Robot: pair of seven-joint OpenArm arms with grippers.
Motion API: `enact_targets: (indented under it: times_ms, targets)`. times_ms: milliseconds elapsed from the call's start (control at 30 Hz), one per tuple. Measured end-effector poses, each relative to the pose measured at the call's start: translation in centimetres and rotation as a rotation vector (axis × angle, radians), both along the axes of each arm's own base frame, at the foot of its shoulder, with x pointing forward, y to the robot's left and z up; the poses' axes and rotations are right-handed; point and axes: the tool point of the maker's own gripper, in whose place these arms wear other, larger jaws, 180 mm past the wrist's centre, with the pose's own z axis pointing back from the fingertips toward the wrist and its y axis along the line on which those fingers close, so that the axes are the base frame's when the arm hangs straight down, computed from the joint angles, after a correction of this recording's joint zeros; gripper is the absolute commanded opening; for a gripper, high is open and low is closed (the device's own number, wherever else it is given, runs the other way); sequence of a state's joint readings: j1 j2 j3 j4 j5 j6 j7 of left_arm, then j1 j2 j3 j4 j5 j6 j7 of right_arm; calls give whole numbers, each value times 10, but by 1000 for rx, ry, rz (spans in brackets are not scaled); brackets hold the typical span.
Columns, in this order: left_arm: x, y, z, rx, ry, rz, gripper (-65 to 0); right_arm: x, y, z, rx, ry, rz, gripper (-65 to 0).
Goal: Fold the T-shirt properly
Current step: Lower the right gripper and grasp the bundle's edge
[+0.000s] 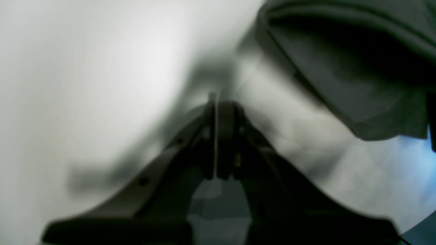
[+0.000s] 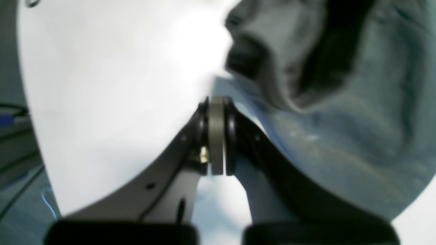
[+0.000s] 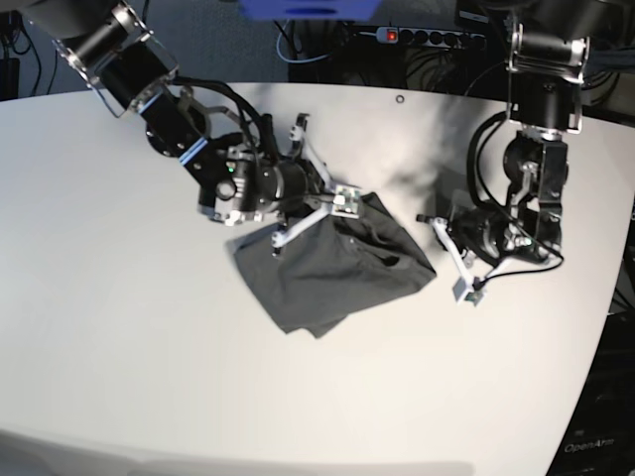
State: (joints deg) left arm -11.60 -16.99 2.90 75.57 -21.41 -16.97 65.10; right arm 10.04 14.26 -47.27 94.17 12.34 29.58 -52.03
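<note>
The white table [image 3: 119, 327] carries the dark grey T-shirt [image 3: 332, 263], which lies crumpled in a rough, partly folded heap near the table's middle, one edge rolled over into a thick fold. At the T-shirt's upper left edge, as the base view shows it, the right gripper [image 3: 281, 238] hangs low over the cloth's border with its fingers pressed together and no fabric between them. Off the T-shirt's opposite side, just clear of the cloth, the left gripper [image 3: 464, 288] sits above bare table with its fingers together on nothing.
</note>
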Motion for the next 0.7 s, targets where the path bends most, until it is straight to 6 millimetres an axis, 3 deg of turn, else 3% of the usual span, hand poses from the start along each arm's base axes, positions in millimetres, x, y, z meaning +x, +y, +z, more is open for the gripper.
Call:
enact_targets:
  times_ms: [400,533,700]
  targets:
    - [0,0,0,0,0,0,-631,15,-18,3,-41,-31,-11,-649]
    - [-1,0,-1,0,2,0,-631,27,-39,6,-87,-42,-35,-649]
    - [-1,0,-1,-2,0,1,-631,41,-50,14,-88,-62,-61,-649]
